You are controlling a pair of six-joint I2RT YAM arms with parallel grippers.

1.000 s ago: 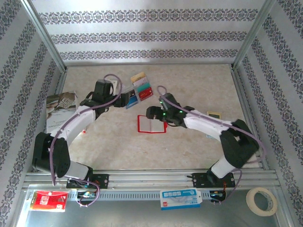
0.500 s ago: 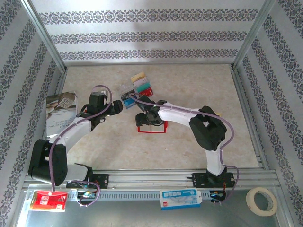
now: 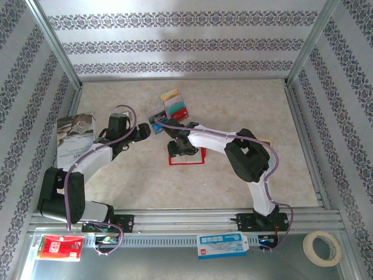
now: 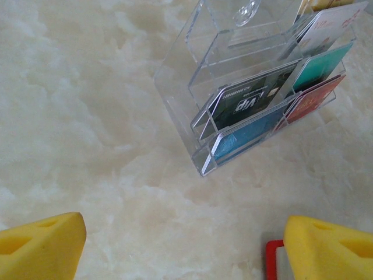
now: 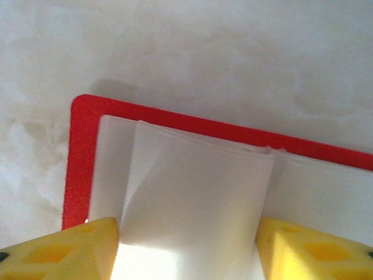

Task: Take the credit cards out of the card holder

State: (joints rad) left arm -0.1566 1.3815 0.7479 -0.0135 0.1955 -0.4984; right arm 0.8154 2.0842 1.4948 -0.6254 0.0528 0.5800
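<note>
**Card holder lies open under right arm, cards stand in rack**

The red card holder (image 3: 187,161) lies opened flat near the middle of the pale marbled surface (image 3: 245,105), its pale inner pocket (image 5: 198,198) facing up. The right end effector (image 5: 186,251) is down over it. Its yellow fingertips (image 5: 76,248) are parted to either side of the pocket, though this close view does not show whether they actually pinch it. Just beyond the holder, the credit cards (image 4: 245,108), dark, teal, red and blue among them, stand upright in a clear tiered rack (image 4: 192,58). The left end effector (image 4: 180,251) hovers near the rack, released, its jaws wide with nothing between them. A magazine (image 3: 74,137) lies at the left edge of the surface.
</note>
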